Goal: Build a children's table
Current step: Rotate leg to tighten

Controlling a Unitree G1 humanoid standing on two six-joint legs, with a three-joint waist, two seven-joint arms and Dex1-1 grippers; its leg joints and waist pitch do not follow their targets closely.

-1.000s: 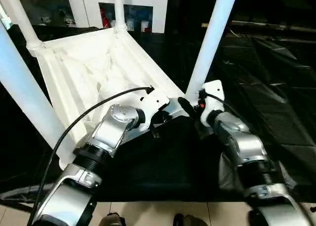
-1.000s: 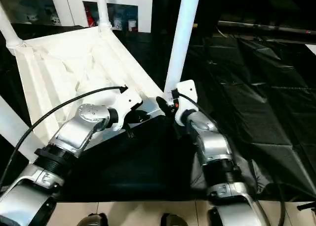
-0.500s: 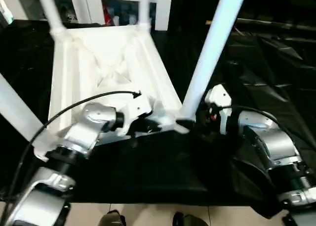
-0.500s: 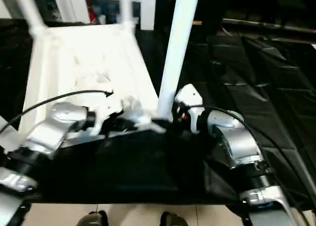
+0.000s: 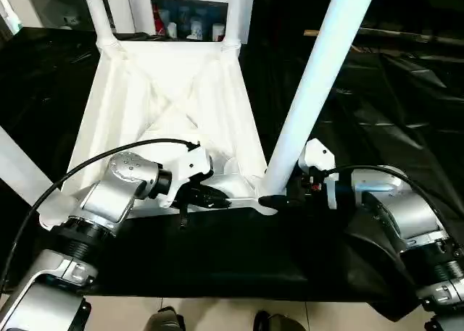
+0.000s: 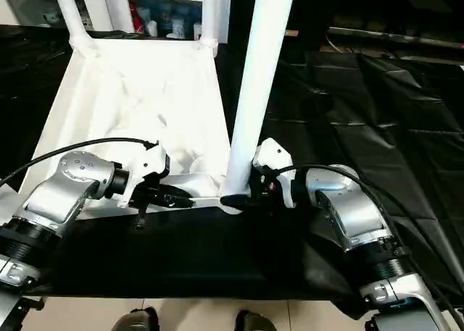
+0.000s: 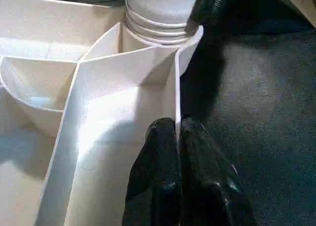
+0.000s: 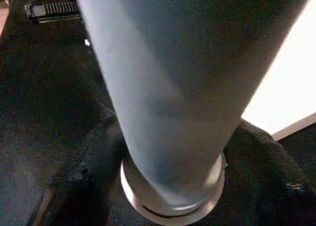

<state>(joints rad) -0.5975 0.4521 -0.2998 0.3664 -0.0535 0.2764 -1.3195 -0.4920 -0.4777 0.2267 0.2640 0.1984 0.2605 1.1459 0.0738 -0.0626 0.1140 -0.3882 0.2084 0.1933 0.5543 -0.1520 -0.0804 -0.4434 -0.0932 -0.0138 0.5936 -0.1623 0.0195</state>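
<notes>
L claw [image 7: 177, 137]: pinched on tabletop [image 5: 145, 121] rim | R claw [image 8: 168, 152]: wide, fingers round leg [image 5: 312, 92] base

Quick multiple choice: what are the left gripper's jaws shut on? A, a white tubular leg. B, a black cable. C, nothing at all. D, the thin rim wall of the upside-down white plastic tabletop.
D: the left gripper has its jaws pinched either side of the thin rim wall of the upside-down white plastic tabletop, near the corner socket.

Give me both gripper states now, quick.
Left gripper: shut, fingers pinching the tabletop's near edge wall.
Right gripper: fingers either side of the near right leg, at its base.
</notes>
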